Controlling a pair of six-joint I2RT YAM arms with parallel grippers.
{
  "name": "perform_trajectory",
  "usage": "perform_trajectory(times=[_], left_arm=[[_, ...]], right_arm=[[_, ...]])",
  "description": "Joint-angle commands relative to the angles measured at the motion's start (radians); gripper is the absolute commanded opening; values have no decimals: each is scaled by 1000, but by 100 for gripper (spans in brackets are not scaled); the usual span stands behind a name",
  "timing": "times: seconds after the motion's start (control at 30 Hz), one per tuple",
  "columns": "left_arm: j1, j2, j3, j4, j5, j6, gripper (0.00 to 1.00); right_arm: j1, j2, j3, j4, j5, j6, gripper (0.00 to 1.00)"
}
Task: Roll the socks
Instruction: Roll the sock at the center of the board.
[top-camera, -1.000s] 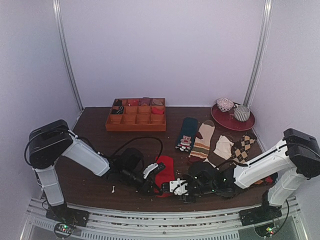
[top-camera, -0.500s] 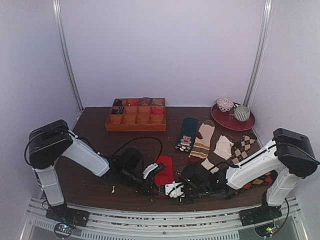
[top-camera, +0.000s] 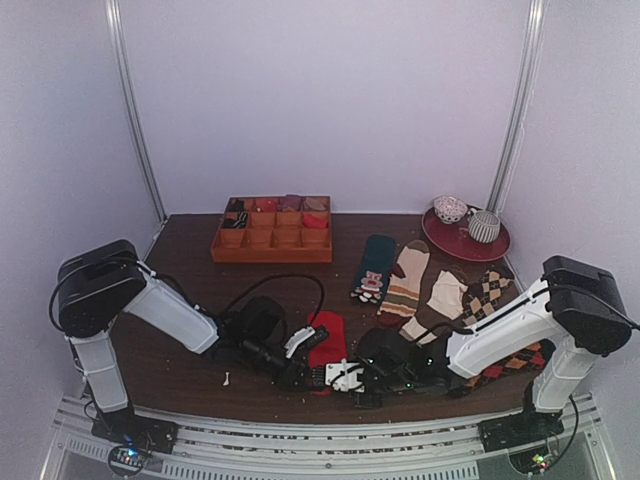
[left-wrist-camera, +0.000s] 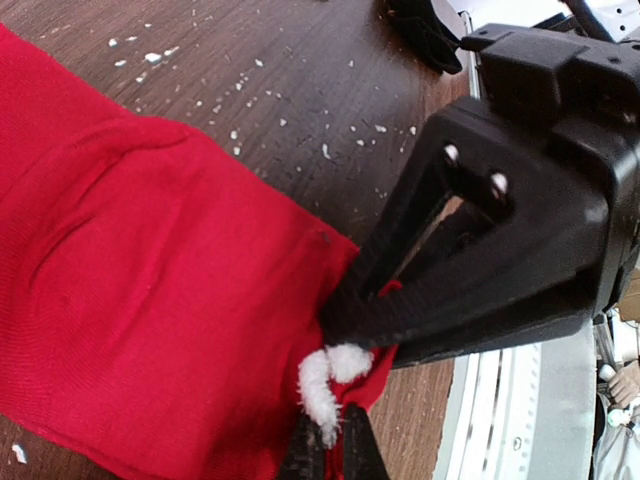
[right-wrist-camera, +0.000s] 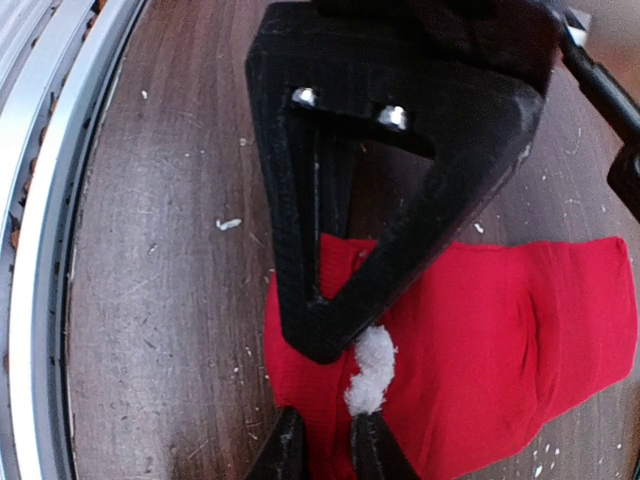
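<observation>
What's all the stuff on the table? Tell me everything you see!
red socks: one flat piece, bright red with white fluff, front middle
bear sock: one, dark teal, right of centre
striped sock: one, cream, beside the bear sock
plain sock: one, cream, further right
argyle socks: count unclear, black and orange, right edge
tray: one, orange-brown, back
plate: one, dark red, back right
cups: two, pale, on the plate
table: one, dark brown, under everything
left gripper: one, black, jaws shut on the red socks
right gripper: one, black, jaws closing on the red socks
</observation>
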Motion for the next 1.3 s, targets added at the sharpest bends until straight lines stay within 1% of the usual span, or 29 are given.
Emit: perform_trajectory(times=[0.0, 0.03, 0.07, 0.1, 0.13, 0.2, 0.27, 0.3, 0.33, 0.4, 0.47, 0.57, 0.67, 0.8, 0.9, 1.1, 1.27], left_arm=[[-6, 47, -59, -212, -114, 4, 0], [-6, 27, -60, -207, -143, 10, 0], [-6, -3, -58, -207, -173, 19, 6], [-6, -33, -54, -208, -204, 34, 16], [-6, -65, -48, -209, -237, 50, 22], [-6, -132, -42, -201, -308, 90, 36], [-6, -214, -61, -164, -373, 129, 50], [-6, -260, -76, -138, -414, 148, 59], [-7, -307, -99, -100, -449, 167, 64], [-8, -409, -154, 0, -502, 217, 70], [-17, -501, -208, 100, -514, 283, 76], [-40, -590, -285, 232, -470, 394, 75], [-45, -588, -307, 279, -409, 436, 72], [-60, -475, -319, 344, -325, 444, 68], [-80, -384, -308, 371, -320, 465, 67], [-84, -290, -300, 438, -311, 493, 69], [-90, -209, -259, 441, -257, 508, 66]], right_arm=[[-2, 56, -7, -125, -5, 74, 9], [-5, 58, -10, -129, -30, 89, 7], [-7, 60, -13, -133, -53, 107, 6], [-13, 60, -16, -137, -84, 129, 5], [-21, 58, -19, -138, -124, 151, 5], [-41, 48, -20, -141, -211, 205, 4], [-71, 44, -17, -147, -305, 254, 4], [-89, 50, -11, -157, -354, 277, 4], [-107, 61, -1, -174, -399, 300, 4], [-142, 90, 16, -194, -487, 348, 4], [-177, 128, 50, -228, -578, 401, 4], [-223, 205, 142, -340, -711, 460, 4], [-270, 270, 210, -435, -790, 515, 5], [-331, 326, 241, -466, -888, 585, 5], [-362, 353, 257, -479, -936, 592, 5], [-379, 401, 291, -542, -959, 557, 6], [-390, 410, 297, -538, -968, 564, 6]])
